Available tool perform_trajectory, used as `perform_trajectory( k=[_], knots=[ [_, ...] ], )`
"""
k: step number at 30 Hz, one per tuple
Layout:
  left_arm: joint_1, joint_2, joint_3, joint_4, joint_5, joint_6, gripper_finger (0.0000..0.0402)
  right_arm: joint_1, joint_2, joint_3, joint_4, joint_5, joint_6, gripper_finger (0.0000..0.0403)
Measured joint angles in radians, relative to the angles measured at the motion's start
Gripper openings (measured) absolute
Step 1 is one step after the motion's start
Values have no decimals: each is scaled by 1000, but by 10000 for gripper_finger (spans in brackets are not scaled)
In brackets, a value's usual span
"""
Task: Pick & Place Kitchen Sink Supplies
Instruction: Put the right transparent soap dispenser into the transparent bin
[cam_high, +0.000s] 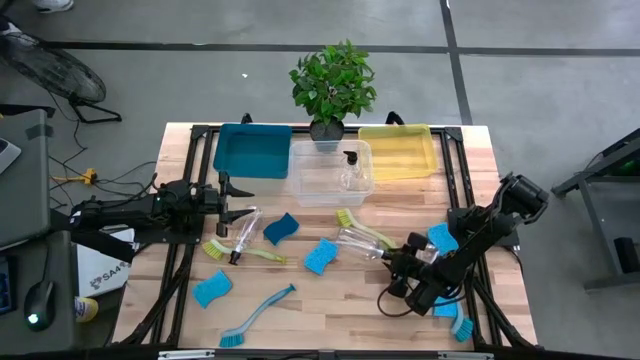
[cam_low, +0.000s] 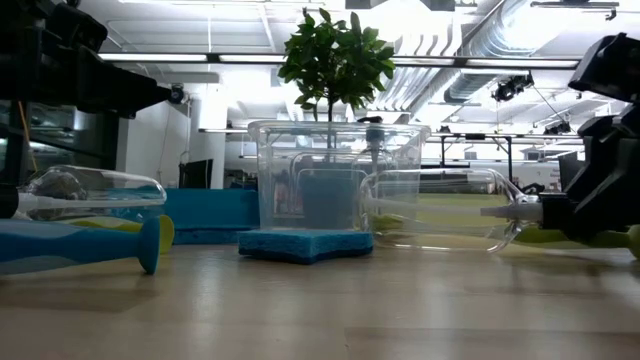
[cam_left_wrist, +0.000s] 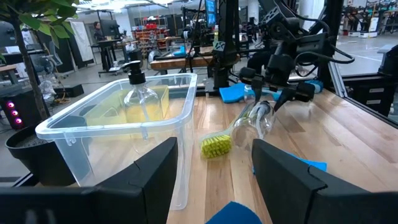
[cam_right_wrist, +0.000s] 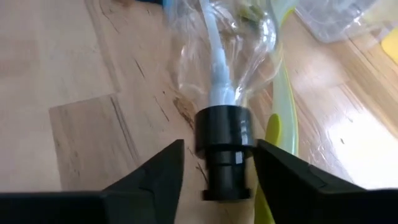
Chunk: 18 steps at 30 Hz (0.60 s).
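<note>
Pump bottle (cam_high: 362, 240) lies on its side mid-table, just in front of the clear bin (cam_high: 331, 172), black pump top (cam_right_wrist: 225, 151) pointing at your right gripper (cam_right_wrist: 217, 163). That gripper's fingers are spread, one on each side of the pump top; no pinch visible. A yellow-green brush (cam_high: 352, 221) lies beside and partly under that bottle.

Your left gripper (cam_high: 232, 203) hangs over the left side with its fingers apart, holding nothing, just in front of the teal bin (cam_high: 251, 150). A second bottle (cam_high: 243, 234) lies below it across another yellow-green brush (cam_high: 240, 252).

A third bottle (cam_high: 350, 170) stands inside the clear bin. Blue sponges (cam_high: 281, 228) are scattered mid-table and a blue brush (cam_high: 256, 315) lies near the front edge. The yellow bin (cam_high: 397, 152) sits right of the clear one.

No labels readable on the bottles. Only partial print "SA4" on a white sheet (cam_high: 102, 272) off the left edge.
</note>
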Motion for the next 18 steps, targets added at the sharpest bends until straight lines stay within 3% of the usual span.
perform_trajectory(
  k=[6,18],
  knots=[
    [0,0,0,0,0,0,201,0,-15,0,36,-4,-63,127],
    [0,0,0,0,0,0,201,-2,-100,0,38,20,-95,127]
  ],
)
